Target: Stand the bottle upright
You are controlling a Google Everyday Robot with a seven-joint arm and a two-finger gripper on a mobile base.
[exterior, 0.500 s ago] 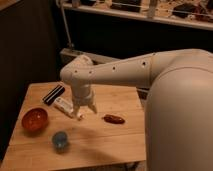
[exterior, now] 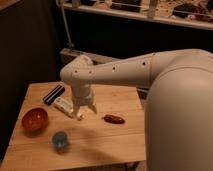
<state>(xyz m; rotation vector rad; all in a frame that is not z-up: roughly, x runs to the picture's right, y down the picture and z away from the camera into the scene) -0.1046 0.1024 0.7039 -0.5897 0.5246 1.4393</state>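
1. Camera view: a light wooden table carries everything; the robot's large white arm reaches over it from the right edge.
2. The gripper points down over the middle of the table, a little nearer the far edge than the near one. Its two fingers are spread apart and pinch nothing.
3. The small white oblong plastic bottle lies on its side on the table, slanting from the far left towards the near right. In the image its right end seems to reach the gripper's left finger; whether the two touch cannot be told.
4. A flat black bar-shaped object lies just beyond the bottle, near the far-left corner, on a roughly opposite slant.
5. A round red bowl sits upright close to the left edge, to the left of the bottle and apart from it.
6. A small blue-grey round cup stands nearer the front edge, in front of the bottle.
7. A small red-brown oblong piece lies flat to the right of the gripper, apart from it, towards the right edge.
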